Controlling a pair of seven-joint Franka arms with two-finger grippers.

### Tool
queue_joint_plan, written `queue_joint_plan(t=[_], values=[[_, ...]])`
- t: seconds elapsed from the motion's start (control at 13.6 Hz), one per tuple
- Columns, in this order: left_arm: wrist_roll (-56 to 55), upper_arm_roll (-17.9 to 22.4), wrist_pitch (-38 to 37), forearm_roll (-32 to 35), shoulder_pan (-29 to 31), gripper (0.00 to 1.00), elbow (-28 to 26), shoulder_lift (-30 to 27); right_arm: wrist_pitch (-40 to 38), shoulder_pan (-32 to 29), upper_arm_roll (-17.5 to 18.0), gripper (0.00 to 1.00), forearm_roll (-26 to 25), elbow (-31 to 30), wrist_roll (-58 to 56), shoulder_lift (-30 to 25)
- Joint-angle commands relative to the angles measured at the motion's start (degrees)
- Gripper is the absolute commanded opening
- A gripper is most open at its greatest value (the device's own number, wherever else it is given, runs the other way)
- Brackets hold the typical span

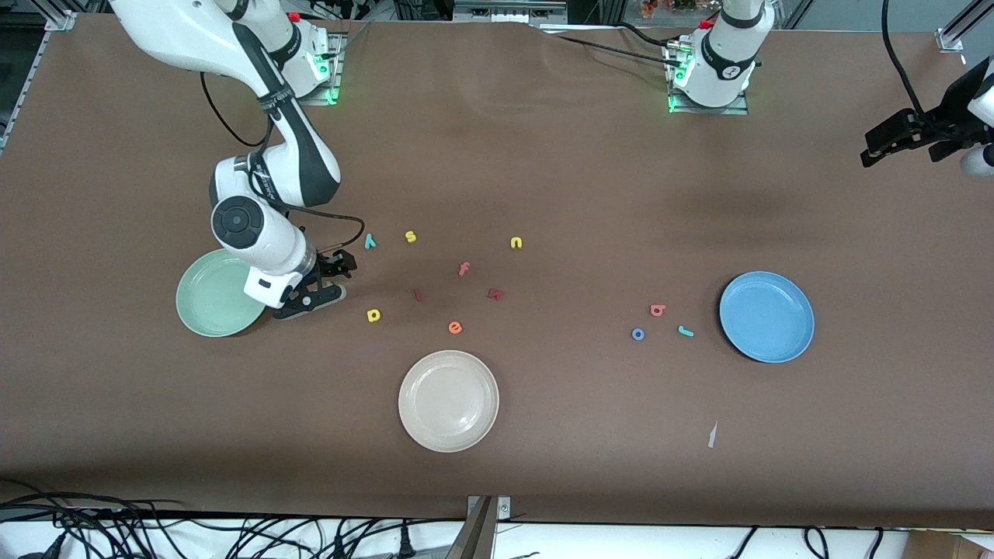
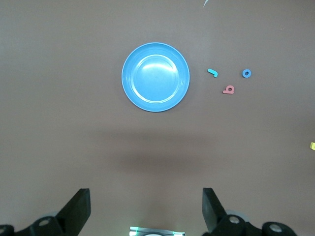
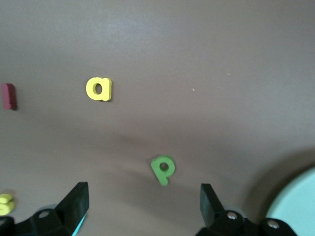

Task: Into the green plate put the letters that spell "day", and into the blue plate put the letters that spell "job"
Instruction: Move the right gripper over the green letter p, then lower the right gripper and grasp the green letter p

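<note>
My right gripper (image 1: 329,281) hangs open, low over the table beside the pale green plate (image 1: 217,299). The right wrist view shows its open gripper (image 3: 142,194) just short of the green d (image 3: 163,169), with the yellow a (image 3: 99,89) past it and the green plate's rim (image 3: 295,209) at one side. The d is hidden in the front view. The yellow a (image 1: 373,315) and teal y (image 1: 370,241) lie near that gripper. Beside the blue plate (image 1: 766,316) lie the pink b (image 1: 658,310), blue o (image 1: 637,335) and teal j (image 1: 686,331). My left gripper (image 1: 901,138) waits open and high, at the left arm's end of the table.
A cream plate (image 1: 448,401) sits nearest the front camera. Mid-table lie a yellow s (image 1: 410,237), yellow n (image 1: 516,243), pink f (image 1: 463,269), orange e (image 1: 455,328) and two dark red letters (image 1: 495,293). A paper scrap (image 1: 712,435) lies near the blue plate.
</note>
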Motion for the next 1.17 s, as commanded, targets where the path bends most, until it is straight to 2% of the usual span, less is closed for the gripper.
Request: queue_joint_plan(t=[0.0,0.29,0.66,1.1], values=[[0.7,-0.1,-0.7,-1.4,0.4,1.00,0.6,-0.3,4.4,0.4,-0.4,1.00,-0.5,-2.6,-5.2,-0.2],[0.7,-0.1,-0.7,-1.4,0.4,1.00,0.6,-0.3,6.9,-0.2,-0.8,1.00,-0.5,-2.6,-16.9,2.5],[0.7,-0.1,-0.7,-1.4,0.4,1.00,0.6,-0.3,9.1,-0.2,-1.0,0.99,-1.4,-3.3,-20.5,3.9],[0.7,0.0,-0.7,-1.4,0.4,1.00,0.6,-0.3,9.2,-0.2,-1.8,0.76,-4.2,-3.4,-20.6,4.7]])
